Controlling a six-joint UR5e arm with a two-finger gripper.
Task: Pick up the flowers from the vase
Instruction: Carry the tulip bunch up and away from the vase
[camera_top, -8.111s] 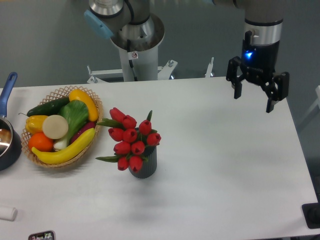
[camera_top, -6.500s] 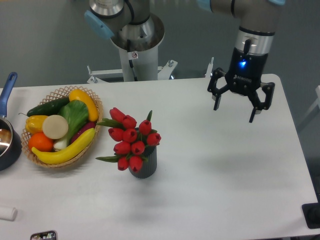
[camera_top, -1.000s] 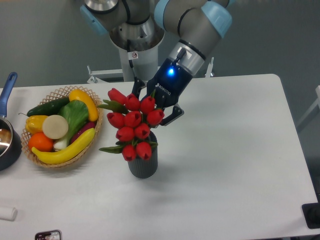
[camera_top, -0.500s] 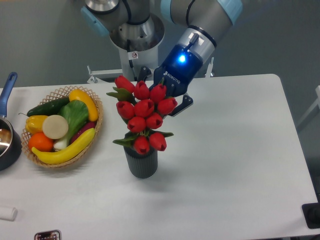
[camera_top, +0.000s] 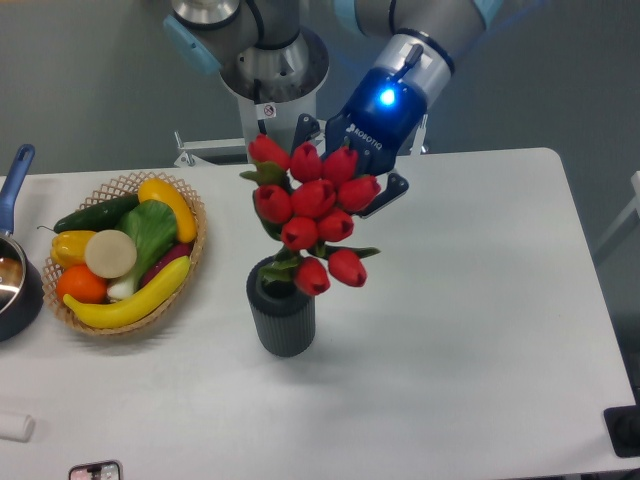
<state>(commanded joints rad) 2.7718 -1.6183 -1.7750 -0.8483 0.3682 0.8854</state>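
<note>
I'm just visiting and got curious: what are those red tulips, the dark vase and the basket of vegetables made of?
The flowers, held by the pincer, look artificial, likely plastic or fabric: identical, evenly coloured buds. The vase seems matte dark grey, with ribbed sides; ceramic or plastic, hard to say. The basket is woven tan wicker or similar fibre, showing an open lattice rim.

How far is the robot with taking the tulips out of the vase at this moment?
Done: the gripper is shut on the red tulip bunch, and the buds stand above the mouth of the dark ribbed vase. In hand: the lift; the lowest leaves and stems hang at the rim. Left: bringing the stems fully clear; their ends are hidden, so I cannot confirm that.
</note>
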